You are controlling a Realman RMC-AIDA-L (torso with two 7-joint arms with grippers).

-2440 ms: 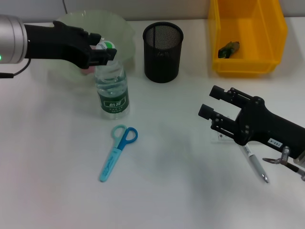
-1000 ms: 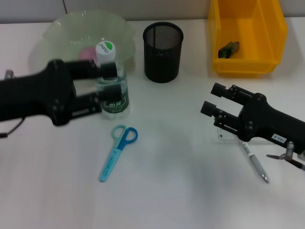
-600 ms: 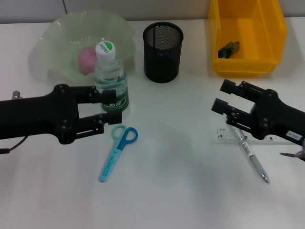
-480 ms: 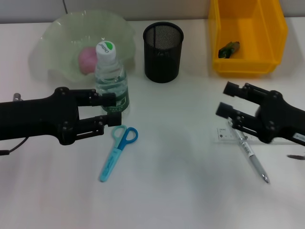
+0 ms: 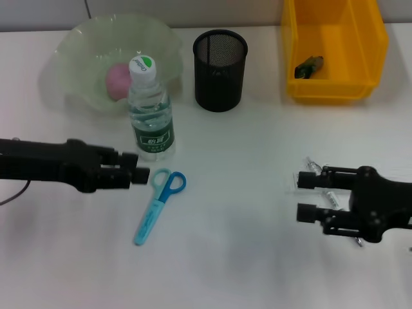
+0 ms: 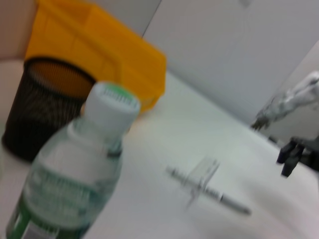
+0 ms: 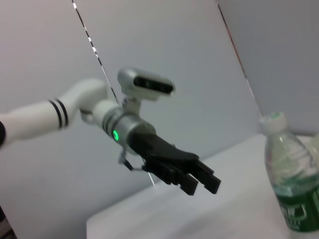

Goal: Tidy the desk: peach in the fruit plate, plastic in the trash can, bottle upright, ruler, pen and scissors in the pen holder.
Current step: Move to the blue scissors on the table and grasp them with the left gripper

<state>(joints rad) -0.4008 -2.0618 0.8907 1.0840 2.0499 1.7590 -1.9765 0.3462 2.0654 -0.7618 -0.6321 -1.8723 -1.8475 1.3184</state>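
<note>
The clear bottle (image 5: 150, 109) with a white cap stands upright in front of the green glass fruit plate (image 5: 77, 45), which holds the pink peach (image 5: 118, 78). My left gripper (image 5: 138, 172) is open and empty, just left of the blue scissors' (image 5: 159, 205) handles and apart from the bottle (image 7: 291, 179). My right gripper (image 5: 308, 195) is open and well above the pen (image 5: 331, 198). The clear ruler (image 6: 202, 172) lies across the pen (image 6: 209, 191). A scrap of plastic (image 5: 308, 66) lies in the yellow trash can (image 5: 335, 87). The black mesh pen holder (image 5: 220, 61) looks empty.
The pen holder stands between the plate and the yellow can at the back. Bare white desk lies between my two arms and along the front edge.
My left gripper has let go of the bottle, pulled back and dropped beside the scissors. My right gripper has slid toward the front edge over the pen and ruler.
</note>
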